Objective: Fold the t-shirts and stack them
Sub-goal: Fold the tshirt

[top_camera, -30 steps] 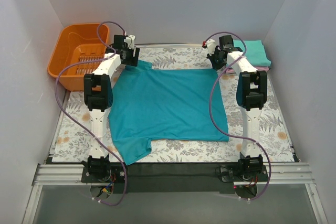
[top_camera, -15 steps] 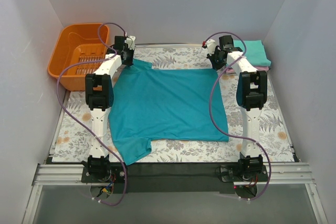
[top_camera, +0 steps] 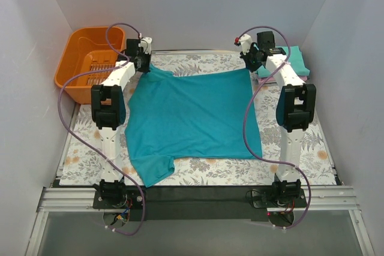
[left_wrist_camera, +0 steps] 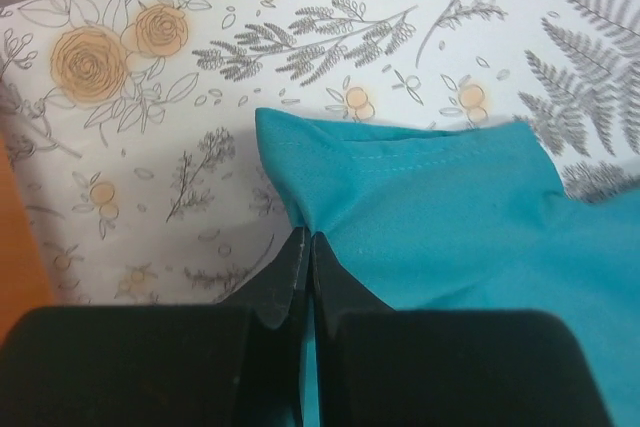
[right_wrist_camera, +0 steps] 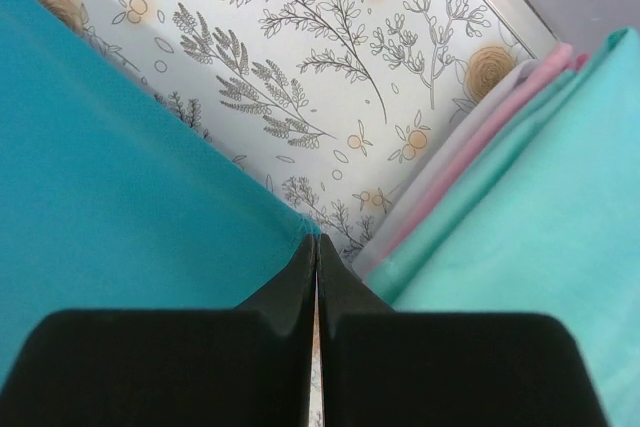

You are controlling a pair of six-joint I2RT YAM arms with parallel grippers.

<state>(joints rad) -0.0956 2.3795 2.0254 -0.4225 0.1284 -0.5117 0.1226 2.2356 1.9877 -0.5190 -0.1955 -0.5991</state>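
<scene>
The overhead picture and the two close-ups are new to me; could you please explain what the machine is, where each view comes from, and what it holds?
The machine is a pair of small robot arms, a left arm and a right arm, bolted at the near edge of a table with a flowered cover. The wide picture comes from a fixed camera above and behind them. Each close-up comes from a camera on one wrist. A deep teal-blue t-shirt lies spread in the middle. The left gripper is shut on its far left corner, and the right gripper is shut on its far right corner. At the far right a folded mint-teal t-shirt lies on a folded pink t-shirt. An orange plastic basket stands at the far left.
</scene>
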